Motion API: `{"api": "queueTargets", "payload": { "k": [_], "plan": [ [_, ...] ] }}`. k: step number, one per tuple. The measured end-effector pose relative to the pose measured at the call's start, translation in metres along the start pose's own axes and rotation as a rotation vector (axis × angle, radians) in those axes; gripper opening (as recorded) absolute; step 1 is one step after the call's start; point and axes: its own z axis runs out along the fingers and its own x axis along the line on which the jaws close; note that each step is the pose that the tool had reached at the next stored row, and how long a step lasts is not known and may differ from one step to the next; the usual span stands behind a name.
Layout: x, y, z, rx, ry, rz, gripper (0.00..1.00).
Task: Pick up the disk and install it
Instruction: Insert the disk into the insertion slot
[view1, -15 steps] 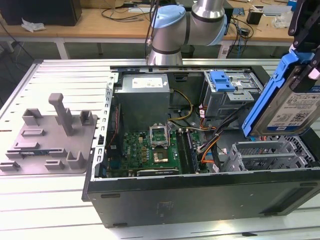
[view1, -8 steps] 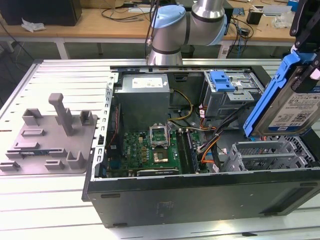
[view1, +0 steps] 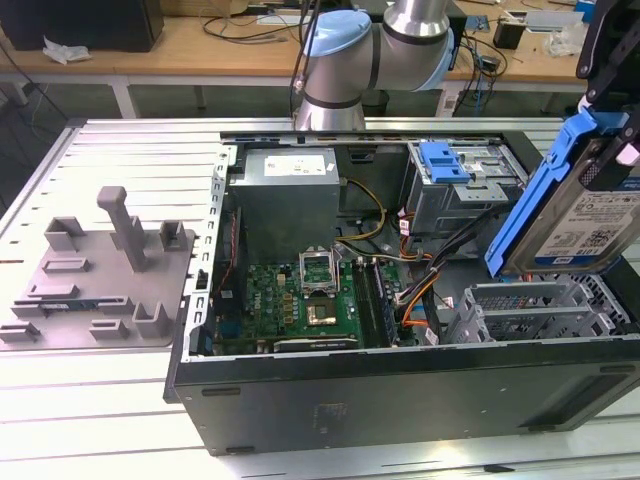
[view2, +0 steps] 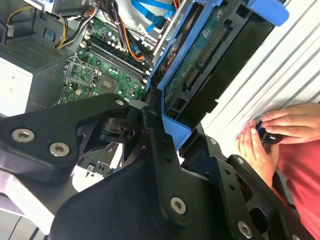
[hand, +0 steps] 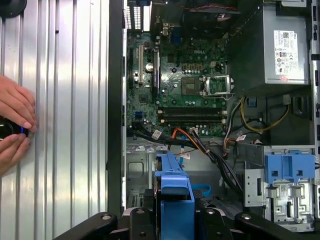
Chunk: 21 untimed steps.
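**Asker:** Where is the disk right now?

**Me:** In my fingers (view2: 152, 135). They are clamped on the blue carrier frame at one end of the disk (view1: 588, 215). It hangs tilted in the air over the near corner of the open computer case (view1: 400, 395), at the exterior view's right. It touches nothing below it.

**Asker:** Why hold it by the end?

**Me:** I judge that this leaves the rest of the carrier free to enter a bay. It also keeps my fingers off the drive's green circuit board, which shows in the second wrist view.

**Asker:** What lies under it?

**Me:** A grey drive cage (view1: 540, 305) with open slots sits at that near corner of the case. Farther in, a second cage carries a bare blue bracket (view1: 445, 160). A bundle of orange and black cables (view1: 420, 275) runs from between the two cages toward the motherboard (view1: 300, 295).

**Asker:** And the room to move?

**Me:** The case's side panel is off, so there is open air above it. The tight edges are the cage walls and the near wall of the case, and the cables lie just beside the cage. The power supply (view1: 290, 195) is well apart, at the far side toward the exterior view's left. A person's hands (hand: 15, 120) rest on the slatted metal surface (hand: 65, 100) outside the case wall, holding a small dark object. I judge they are clear of the disk.
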Motion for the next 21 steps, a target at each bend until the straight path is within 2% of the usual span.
{"api": "queueTargets", "payload": {
  "k": [21],
  "plan": [
    [0.0005, -0.0029, 0.0077, -0.0006, 0.0006, -0.009, 0.37]
  ]
}}
